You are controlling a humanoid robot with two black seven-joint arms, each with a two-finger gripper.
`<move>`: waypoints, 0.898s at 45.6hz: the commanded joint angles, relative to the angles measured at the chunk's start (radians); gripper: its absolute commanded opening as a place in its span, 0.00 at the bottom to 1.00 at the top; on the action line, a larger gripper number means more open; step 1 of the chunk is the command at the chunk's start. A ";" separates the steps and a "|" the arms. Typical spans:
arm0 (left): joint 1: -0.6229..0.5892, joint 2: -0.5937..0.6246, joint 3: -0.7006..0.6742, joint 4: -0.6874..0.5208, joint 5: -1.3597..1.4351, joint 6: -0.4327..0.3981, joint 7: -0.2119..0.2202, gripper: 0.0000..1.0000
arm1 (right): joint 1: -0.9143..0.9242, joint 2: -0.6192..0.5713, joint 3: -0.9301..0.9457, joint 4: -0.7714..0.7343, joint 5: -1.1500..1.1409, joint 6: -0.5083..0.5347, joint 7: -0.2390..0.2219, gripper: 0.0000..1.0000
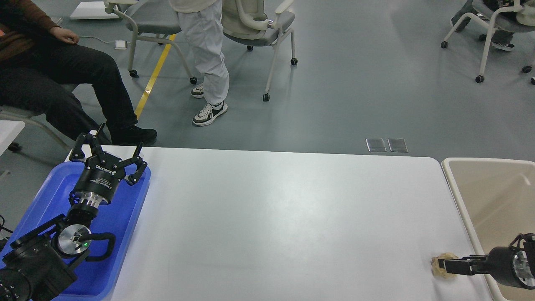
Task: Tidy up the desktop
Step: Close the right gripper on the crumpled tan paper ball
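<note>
White desktop [284,217], blue tray [125,225], beige bin [453,184]

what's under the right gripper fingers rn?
A crumpled tan paper ball on the desktop; the right gripper covers its right part, so contact is unclear.

Large smooth white rectangular desktop [284,217] at centre. Shallow blue plastic tray [125,234] at left edge, under left gripper [109,147], fingers spread. Crumpled tan paper ball [439,267] near right corner, overlapped by right gripper [444,265]; finger spacing indiscernible. Beige rimmed bin [459,200] far right.
</note>
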 commanded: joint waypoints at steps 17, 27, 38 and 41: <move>0.000 0.000 0.000 0.000 0.000 0.000 0.000 0.98 | -0.029 0.078 0.005 -0.073 0.031 -0.028 0.008 0.99; 0.000 0.000 0.000 0.000 0.000 0.000 0.000 0.98 | -0.035 0.089 -0.006 -0.073 0.031 -0.039 0.009 0.94; 0.000 0.000 0.000 0.000 0.000 0.000 0.000 0.98 | -0.036 0.091 -0.009 -0.078 0.031 -0.057 0.009 0.83; 0.000 0.000 0.000 0.000 0.000 0.000 0.000 0.98 | -0.046 0.091 -0.009 -0.089 0.031 -0.067 0.009 0.76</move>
